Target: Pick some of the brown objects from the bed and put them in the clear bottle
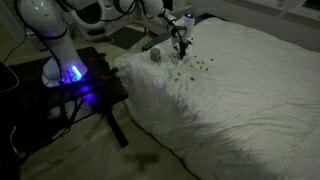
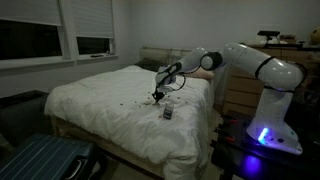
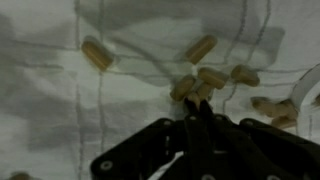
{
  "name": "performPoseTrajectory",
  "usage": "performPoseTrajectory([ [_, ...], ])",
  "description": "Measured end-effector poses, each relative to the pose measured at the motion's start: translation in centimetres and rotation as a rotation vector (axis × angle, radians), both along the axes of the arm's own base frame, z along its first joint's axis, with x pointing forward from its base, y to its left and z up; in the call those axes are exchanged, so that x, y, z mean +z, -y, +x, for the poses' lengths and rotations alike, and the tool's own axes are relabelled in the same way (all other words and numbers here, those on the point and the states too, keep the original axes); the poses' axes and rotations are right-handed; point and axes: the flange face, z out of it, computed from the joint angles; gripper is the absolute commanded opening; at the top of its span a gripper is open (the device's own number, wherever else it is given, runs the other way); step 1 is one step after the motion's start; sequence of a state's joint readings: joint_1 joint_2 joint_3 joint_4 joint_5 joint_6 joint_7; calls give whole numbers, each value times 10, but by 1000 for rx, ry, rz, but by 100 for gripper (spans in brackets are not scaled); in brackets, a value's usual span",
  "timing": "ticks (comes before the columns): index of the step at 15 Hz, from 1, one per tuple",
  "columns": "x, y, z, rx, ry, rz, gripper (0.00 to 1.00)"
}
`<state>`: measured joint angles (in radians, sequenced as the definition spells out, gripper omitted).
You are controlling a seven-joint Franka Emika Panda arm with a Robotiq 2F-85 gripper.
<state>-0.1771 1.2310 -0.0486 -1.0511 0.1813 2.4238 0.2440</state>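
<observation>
Brown objects (image 3: pixel 212 77) cluster on the bed (image 3: pixel 50 110) at the pincer (image 3: pixel 198 106), its jaws nearly together.

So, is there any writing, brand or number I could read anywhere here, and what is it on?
No text can be read in any view.
bottle: no label shows.
arm base: only a blue glow; any marking is too small and dim to read.
pellets and sheet: plain, nothing printed.

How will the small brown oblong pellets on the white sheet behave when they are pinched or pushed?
The small brown oblong pellets look rounded, so they probably roll or slip. Tiny, likely light. The wrinkled white sheet may swallow pushed ones.
</observation>
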Motion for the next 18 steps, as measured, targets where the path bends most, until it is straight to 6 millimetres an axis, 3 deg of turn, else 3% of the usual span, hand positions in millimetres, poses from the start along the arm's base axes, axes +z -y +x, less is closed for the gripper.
performPoseTrajectory([
  [8, 23, -1, 5, -45, -56, 29, 1],
  [18, 69, -6, 1, -83, -179, 78, 1],
])
